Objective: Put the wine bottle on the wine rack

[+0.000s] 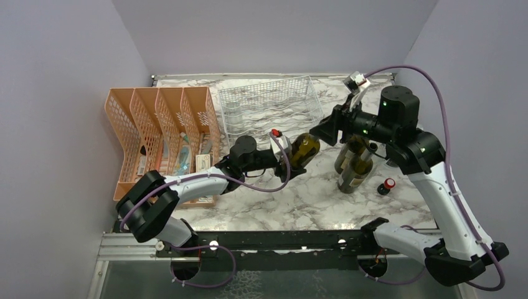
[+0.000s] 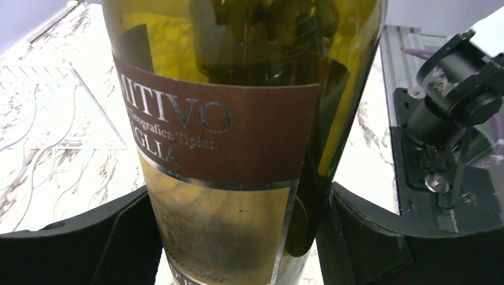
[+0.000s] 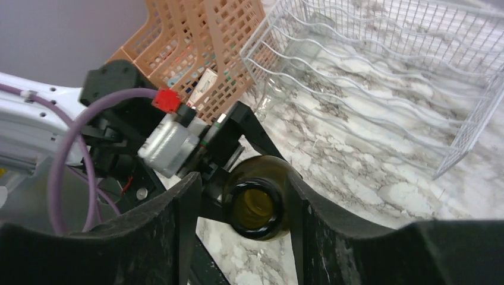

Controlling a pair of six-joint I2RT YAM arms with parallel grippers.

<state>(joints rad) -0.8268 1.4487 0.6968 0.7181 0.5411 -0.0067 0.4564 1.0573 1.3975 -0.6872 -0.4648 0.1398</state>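
Wine bottle: found mid-table, lying tilted between the two grippers, neck toward the far right. Not on the rack. Glass is dark olive green. A brown label band carries silver lettering, with a dull gold panel edged in silver beside it. The mouth is open, with no cork.

Left gripper: clamped across the labelled body, its black fingers pressed against both sides.

Right gripper: jaws parted around the mouth end, with a gap showing between one finger and the lip.

Two other bottles stand on the marble table, just right of the held one.

Wine rack: white wire, wavy cradles, at the far side, beyond the bottle and apart from it. An orange mesh organiser stands to its left.
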